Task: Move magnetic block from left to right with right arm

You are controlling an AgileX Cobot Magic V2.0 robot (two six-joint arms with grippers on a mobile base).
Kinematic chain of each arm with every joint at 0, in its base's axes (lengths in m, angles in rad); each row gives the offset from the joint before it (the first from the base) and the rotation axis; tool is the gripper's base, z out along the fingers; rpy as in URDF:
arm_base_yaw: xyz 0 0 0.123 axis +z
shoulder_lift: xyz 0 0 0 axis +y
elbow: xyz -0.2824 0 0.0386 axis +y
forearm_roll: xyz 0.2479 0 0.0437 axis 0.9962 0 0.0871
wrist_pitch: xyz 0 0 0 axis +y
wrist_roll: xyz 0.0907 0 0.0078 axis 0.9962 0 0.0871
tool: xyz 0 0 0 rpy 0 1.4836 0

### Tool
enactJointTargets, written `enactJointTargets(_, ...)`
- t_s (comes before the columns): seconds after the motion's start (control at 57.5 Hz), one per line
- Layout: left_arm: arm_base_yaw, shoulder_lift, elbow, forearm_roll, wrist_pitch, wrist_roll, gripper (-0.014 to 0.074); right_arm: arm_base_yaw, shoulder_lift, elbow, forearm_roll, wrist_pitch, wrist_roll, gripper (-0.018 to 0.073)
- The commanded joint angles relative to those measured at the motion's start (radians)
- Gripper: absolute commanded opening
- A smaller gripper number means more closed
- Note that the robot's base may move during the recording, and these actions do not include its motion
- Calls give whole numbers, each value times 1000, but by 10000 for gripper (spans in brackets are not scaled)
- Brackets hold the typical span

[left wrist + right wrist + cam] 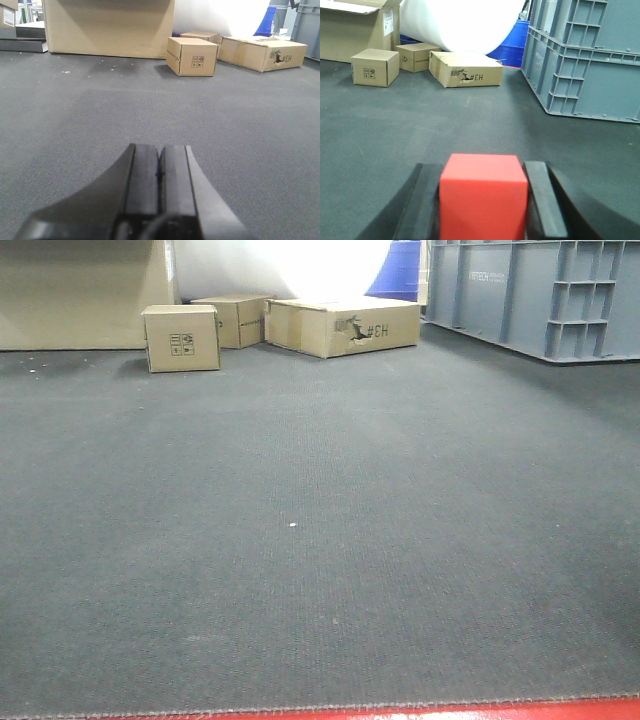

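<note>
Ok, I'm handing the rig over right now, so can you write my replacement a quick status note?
Left gripper: jaws shut, empty, over the dark carpet.
Right gripper: jaws shut on the red magnetic block.
Done: block grasped; the front view shows neither the block nor the arms.
Left: carry it to the right side, set it down, release.

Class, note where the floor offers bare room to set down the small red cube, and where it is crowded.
Free for the small red cube: the dark grey carpet in front of the brown cardboard boxes and left of the grey plastic crates. Crowded: the far edge, where boxes and crates stand together.
</note>
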Motion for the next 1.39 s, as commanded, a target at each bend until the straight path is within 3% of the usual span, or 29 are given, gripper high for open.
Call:
enactJointTargets(0.0, 2, -8, 8, -5, -84, -6, -126, -4, 18, -27, -20, -90, -8, 119)
enactJointTargets(0.209, 2, -8, 8, -5, -84, -6, -126, -4, 20, -29, -13, -75, -8, 119)
enactJointTargets(0.365, 2, -8, 8, -5, -84, -6, -126, -4, 112, -108, -9, 54, -8, 119)
enactJointTargets(0.522, 2, -8, 8, -5, -84, -6, -126, -4, 330, -264, -8, 152, -8, 119)
enactJointTargets(0.887, 2, -8, 8, -5, -84, -6, -126, -4, 873, -567, 2, 203, -8, 119)
enactJointTargets(1.374, 2, -8, 8, -5, -84, -6, -126, -4, 1355, -616, 32, 224, -8, 119)
